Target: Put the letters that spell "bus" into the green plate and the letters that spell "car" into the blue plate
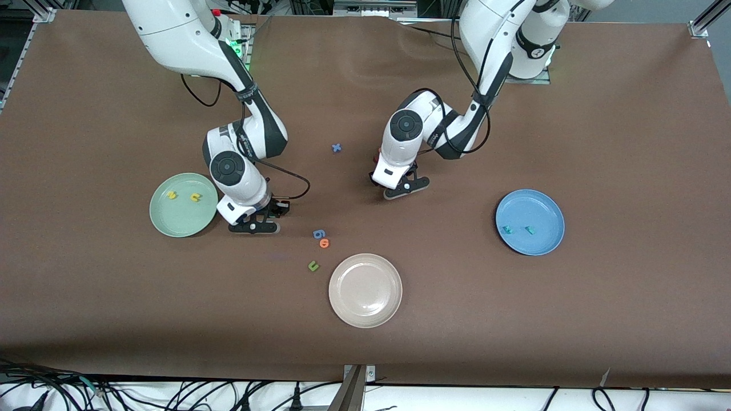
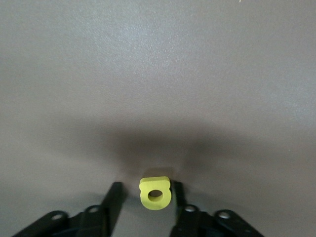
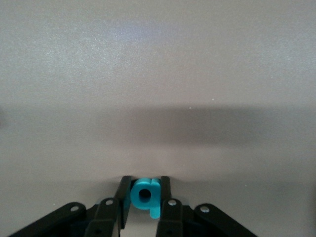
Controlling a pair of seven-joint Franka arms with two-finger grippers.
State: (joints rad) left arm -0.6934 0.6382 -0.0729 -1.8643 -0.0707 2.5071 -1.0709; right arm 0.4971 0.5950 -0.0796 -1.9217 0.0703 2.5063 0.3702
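The green plate (image 1: 184, 220) holds a yellow "s" (image 1: 171, 196) and a yellow "u" (image 1: 196, 197). Beside it, toward the table's middle, my right gripper (image 1: 254, 226) (image 3: 144, 183) is low at the table and shut on the teal "b" (image 3: 143, 194). Both fingers press the letter's sides. My left gripper (image 1: 401, 190) (image 2: 146, 190) is down at mid-table with the yellow "a" (image 2: 155, 193) between its fingers. One finger (image 2: 177, 192) touches the letter, and a gap shows at the other. The blue plate (image 1: 531, 205) holds a teal "c" (image 1: 506, 229) and a teal "r" (image 1: 530, 230).
A cream plate (image 1: 365, 308) lies nearer the front camera. Next to it are a green "u" (image 1: 313, 265), an orange "e" (image 1: 324, 243) and a blue "g" (image 1: 318, 233). A blue "x" (image 1: 337, 148) lies between the two arms.
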